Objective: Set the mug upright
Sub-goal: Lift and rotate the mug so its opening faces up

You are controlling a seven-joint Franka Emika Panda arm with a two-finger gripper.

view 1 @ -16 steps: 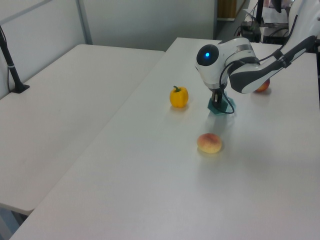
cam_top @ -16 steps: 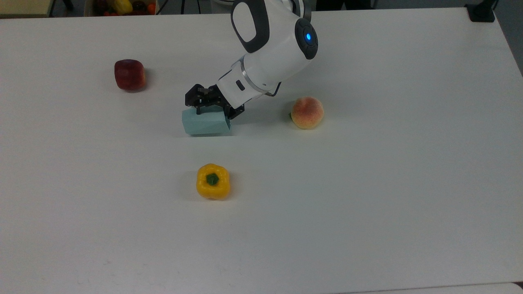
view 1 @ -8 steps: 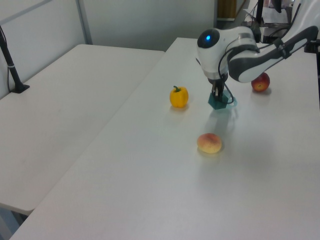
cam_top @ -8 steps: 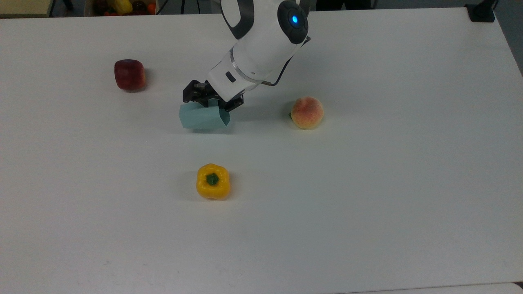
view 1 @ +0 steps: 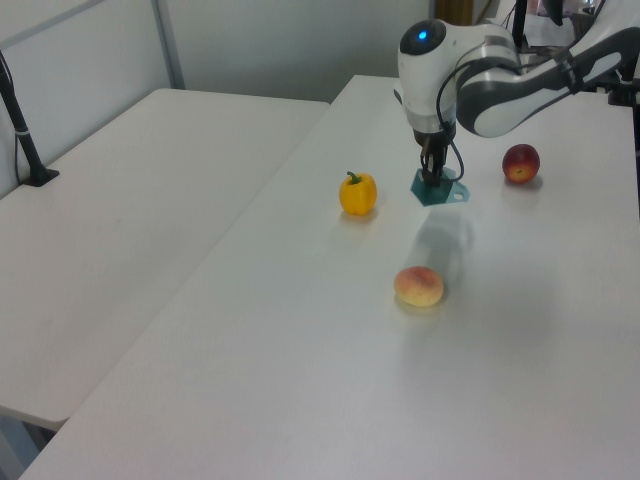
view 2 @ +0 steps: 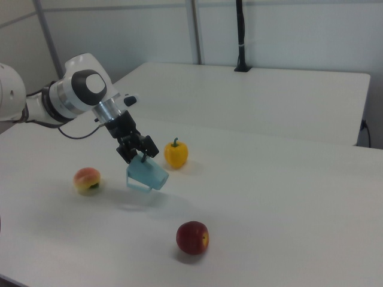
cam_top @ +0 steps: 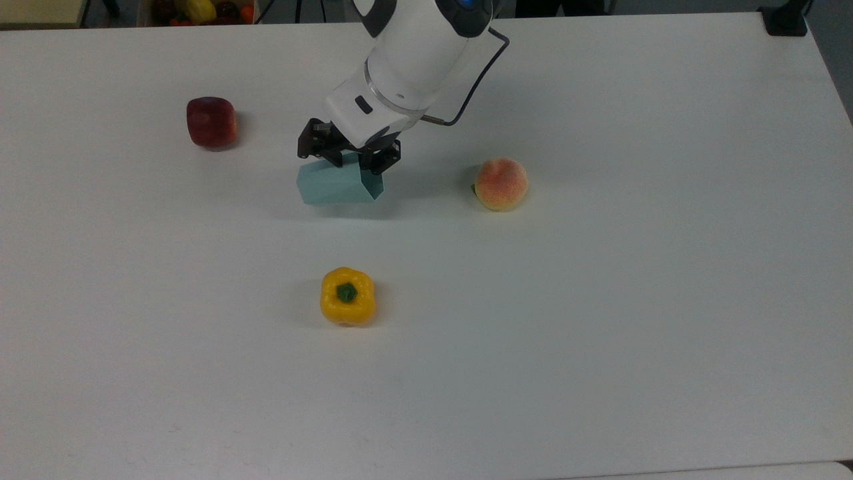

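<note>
One white table (cam_top: pixel 600 333) carries everything, and its layout matches the frames from a second ago except around the arm. The white arm (cam_top: pixel 413 53) has drawn back toward the top view's upper edge, so its blue light, plain a second ago, is now cut off at the frame's top in the top view. The gripper (cam_top: pixel 349 155) has risen with it, and the mug (cam_top: pixel 336 185) has come up off the table: in the right view the mug (view 2: pixel 145 174) hangs tilted in the air above its own shadow, whereas before it lay on its side on the surface. The fingers are closed on the mug's upper edge, gripping it. The mug's open mouth faces the top view's right and upward. Its handle is hard to make out; a pale loop juts out in the left view. The peach (cam_top: pixel 501 183), the yellow pepper (cam_top: pixel 347 296) and the red apple (cam_top: pixel 212 121) sit where they were, well apart from the mug.
</note>
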